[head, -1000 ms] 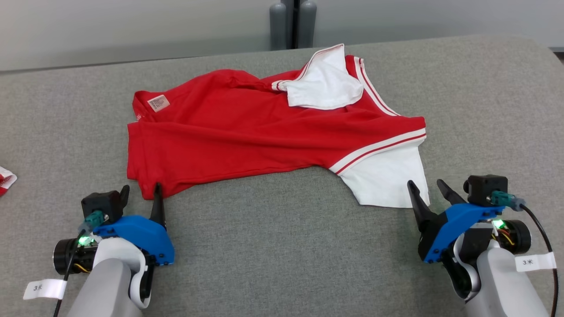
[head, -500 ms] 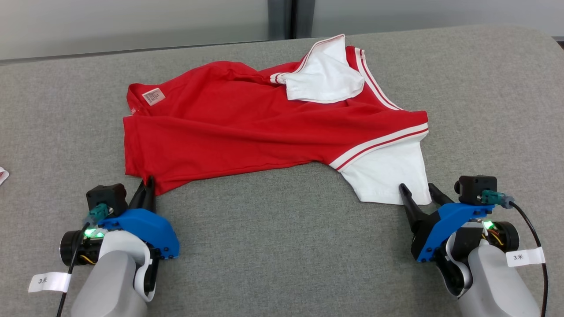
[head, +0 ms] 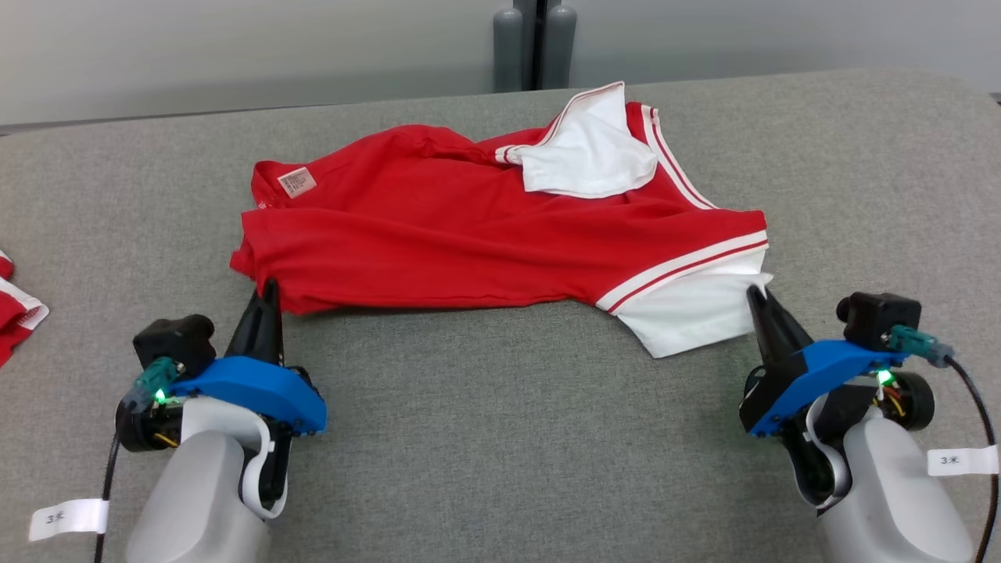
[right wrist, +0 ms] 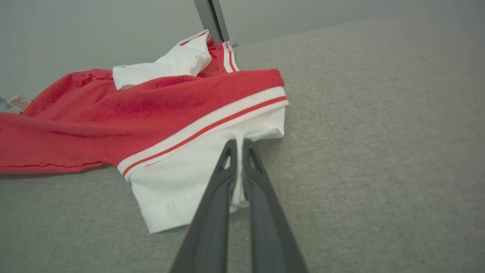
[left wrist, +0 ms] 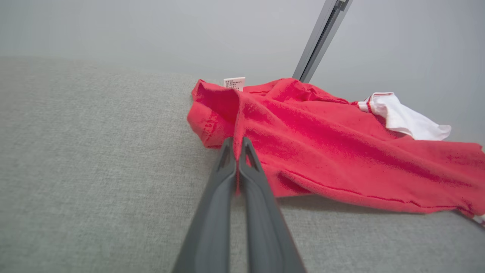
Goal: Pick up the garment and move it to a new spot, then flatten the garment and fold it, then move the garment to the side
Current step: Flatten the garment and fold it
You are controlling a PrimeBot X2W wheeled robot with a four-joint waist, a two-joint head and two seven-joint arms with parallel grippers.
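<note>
The garment (head: 469,234) is a red shirt with white sleeves and red-and-white stripes, lying crumpled across the grey surface. My left gripper (head: 270,287) is shut on its near left red corner, which it lifts slightly; the left wrist view shows red cloth (left wrist: 303,151) pinched between the fingers (left wrist: 223,178). My right gripper (head: 757,293) is shut on the near white sleeve (head: 692,313), whose edge bunches at the tips. In the right wrist view the white sleeve (right wrist: 182,178) is drawn up between the fingers (right wrist: 221,182). A white label (head: 297,182) shows at the far left corner.
The grey fabric-covered surface (head: 500,438) extends wide in front and to both sides. Another red-and-white piece of cloth (head: 16,309) lies at the far left edge. Two grey cylinders (head: 536,47) stand beyond the far edge, against a pale wall.
Both grippers have closed, the left first, then the right. They now pinch the garment's near corners, whose near edge has drawn back and lifted. The head camera shifted between frames.
</note>
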